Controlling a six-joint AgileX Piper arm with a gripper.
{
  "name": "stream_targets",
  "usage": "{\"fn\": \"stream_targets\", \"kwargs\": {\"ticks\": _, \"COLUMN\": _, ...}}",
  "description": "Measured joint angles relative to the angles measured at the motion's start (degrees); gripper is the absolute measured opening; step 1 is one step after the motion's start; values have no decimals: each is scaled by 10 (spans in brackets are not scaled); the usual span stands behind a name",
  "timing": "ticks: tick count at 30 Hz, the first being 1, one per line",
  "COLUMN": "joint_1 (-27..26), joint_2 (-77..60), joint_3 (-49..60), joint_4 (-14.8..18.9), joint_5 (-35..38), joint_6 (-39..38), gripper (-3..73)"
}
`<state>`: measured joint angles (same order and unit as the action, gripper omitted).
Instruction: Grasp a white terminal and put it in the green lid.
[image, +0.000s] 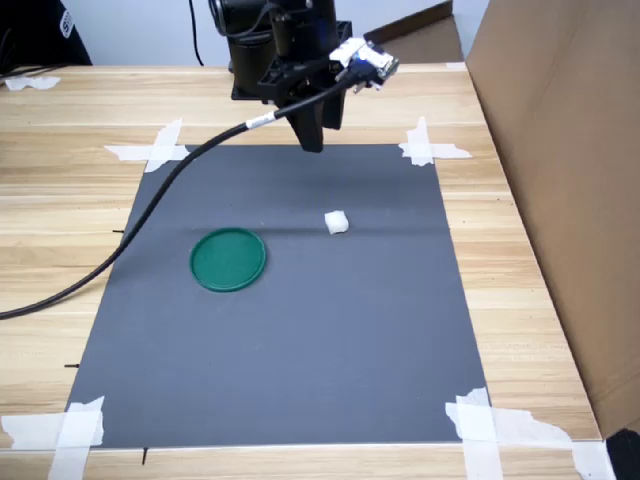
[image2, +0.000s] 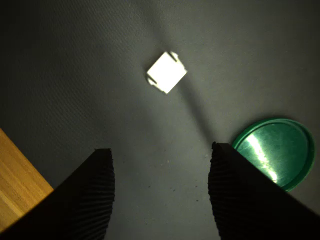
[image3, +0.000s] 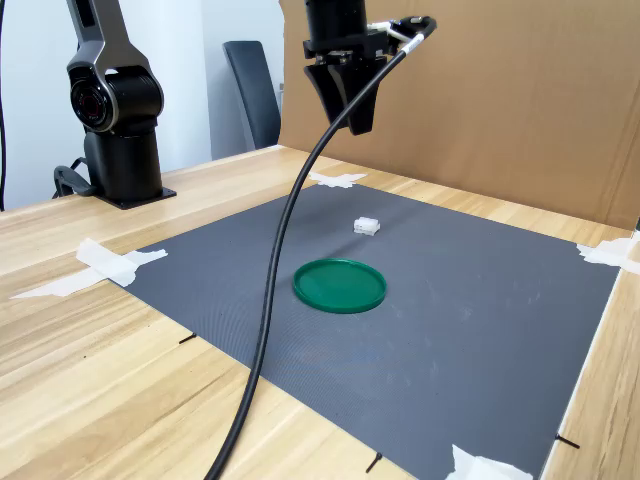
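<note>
High over mat's far edge, gripper (image: 313, 135) spread, empty; approach step. Next: descend onto white terminal (image: 337, 222), then carry left in the first exterior view to green lid (image: 228, 259).

In the wrist view a finger (image2: 250, 195) hides the lid's (image2: 280, 150) near edge, and both fingers run off the frame. The first exterior view crops the mat's (image: 300, 340) front edge.

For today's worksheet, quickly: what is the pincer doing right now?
Pincer: open, holding nothing, raised above the mat.
</note>
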<state>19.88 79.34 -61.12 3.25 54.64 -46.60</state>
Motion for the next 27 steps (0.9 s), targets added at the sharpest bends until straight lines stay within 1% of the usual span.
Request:
{"fn": "stream_targets", "kwargs": {"ticks": 7, "joint_1": 3, "joint_2": 8, "joint_3": 21, "joint_4": -1, "joint_5": -3, "joint_6": -10, "gripper": 484}}
{"fn": "stream_targets", "kwargs": {"ticks": 9, "joint_1": 17, "joint_2": 20, "joint_3": 21, "joint_4": -14, "joint_5": 5, "joint_6": -7, "gripper": 484}}
{"fn": "stream_targets", "kwargs": {"ticks": 11, "joint_1": 37, "joint_2": 33, "joint_3": 21, "joint_4": -36, "joint_5": 8, "joint_6": 8, "gripper": 484}}
{"fn": "stream_targets", "kwargs": {"ticks": 14, "joint_1": 49, "joint_2": 41, "joint_3": 21, "joint_4": -47, "joint_5": 7, "joint_6": 23, "gripper": 484}}
{"fn": "stream_targets", "kwargs": {"ticks": 16, "joint_1": 60, "joint_2": 60, "joint_3": 21, "joint_4": -69, "joint_5": -14, "joint_6": 43, "gripper": 484}}
{"fn": "stream_targets", "kwargs": {"ticks": 19, "joint_1": 60, "joint_2": 76, "joint_3": 21, "joint_4": -87, "joint_5": -51, "joint_6": 47, "gripper": 484}}
{"fn": "stream_targets", "kwargs": {"ticks": 27, "joint_1": 60, "joint_2": 130, "joint_3": 21, "joint_4": -81, "joint_5": -72, "joint_6": 35, "gripper": 484}}
